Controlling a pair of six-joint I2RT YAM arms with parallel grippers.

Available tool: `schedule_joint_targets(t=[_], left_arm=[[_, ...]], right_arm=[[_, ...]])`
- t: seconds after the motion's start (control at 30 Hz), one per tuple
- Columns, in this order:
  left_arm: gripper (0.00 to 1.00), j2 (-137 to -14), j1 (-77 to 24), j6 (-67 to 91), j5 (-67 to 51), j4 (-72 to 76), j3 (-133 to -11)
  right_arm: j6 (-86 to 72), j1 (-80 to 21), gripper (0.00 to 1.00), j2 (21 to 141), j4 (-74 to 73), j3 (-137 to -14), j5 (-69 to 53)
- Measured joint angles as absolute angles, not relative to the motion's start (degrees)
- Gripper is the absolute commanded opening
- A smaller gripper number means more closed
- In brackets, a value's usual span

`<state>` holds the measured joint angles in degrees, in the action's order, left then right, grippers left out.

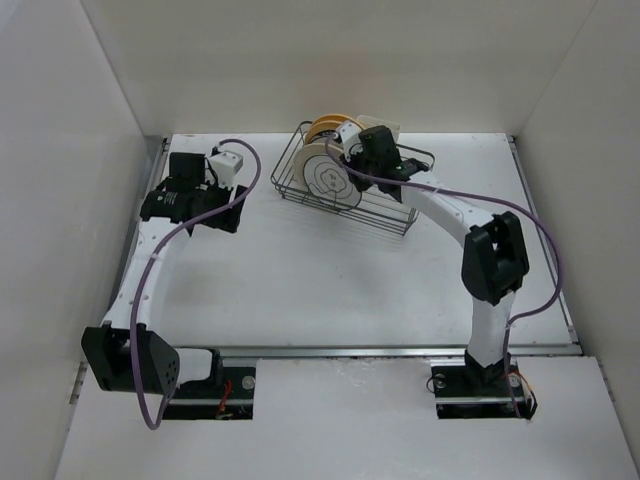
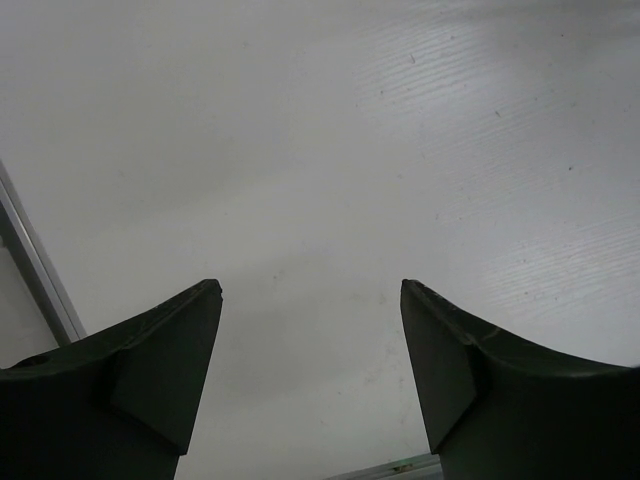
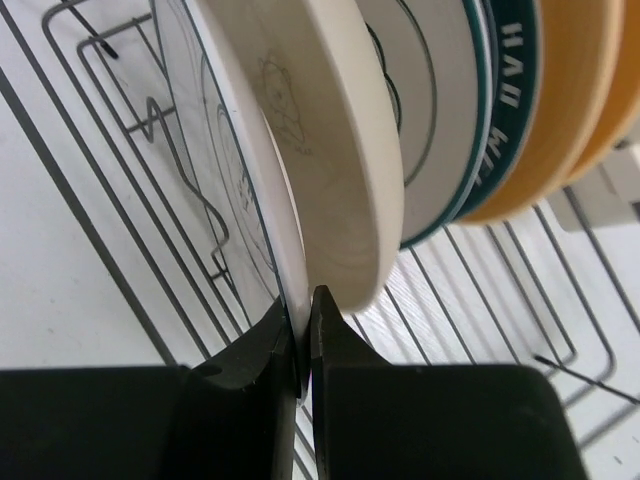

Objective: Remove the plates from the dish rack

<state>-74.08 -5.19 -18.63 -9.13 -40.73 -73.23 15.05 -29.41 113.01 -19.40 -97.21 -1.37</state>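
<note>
The white plate with thin dark rings point(image 1: 328, 178) stands on edge, frontmost in the black wire dish rack point(image 1: 388, 212) at the far side of the table point(image 1: 300, 290). Its face points near-left, and the rack runs left to right. The right gripper point(image 3: 303, 310) pinches the plate's rim, while the left gripper point(image 2: 310, 300) stands wide open.

1. Top external looks down from above and behind the arm bases, wide, taking in the whole table point(image 1: 330, 280) and the dish rack point(image 1: 345, 185) at its far side.
2. Left wrist aims down past the left gripper point(image 2: 310, 287), well above the table.
3. Right wrist peers past the right gripper point(image 3: 303, 305) into the dish rack, very near the plates point(image 3: 450, 120), seen edge-on; both show in the top view too.
</note>
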Motion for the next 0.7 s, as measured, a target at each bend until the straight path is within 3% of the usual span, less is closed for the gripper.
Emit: schedule_joint_targets(t=[0.4,0.63,0.7], left_arm=[[0.75,-67.5,-5.2,-18.6,-8.9,-40.7,-68.0],[0.75,-70.2,-5.2,-14.2,-9.8,-44.4,-71.5],[0.69,-75.1,-4.7,-12.4,-11.6,-46.9,-77.5]], right_arm=[[19.1,-33.8,0.00,98.8,-17.8,-91.9,10.7],[17.3,-34.9,0.00,92.8,-18.4,-91.1,-2.9],[16.1,-34.9,0.00,93.1,-18.4,-88.7,-9.3]])
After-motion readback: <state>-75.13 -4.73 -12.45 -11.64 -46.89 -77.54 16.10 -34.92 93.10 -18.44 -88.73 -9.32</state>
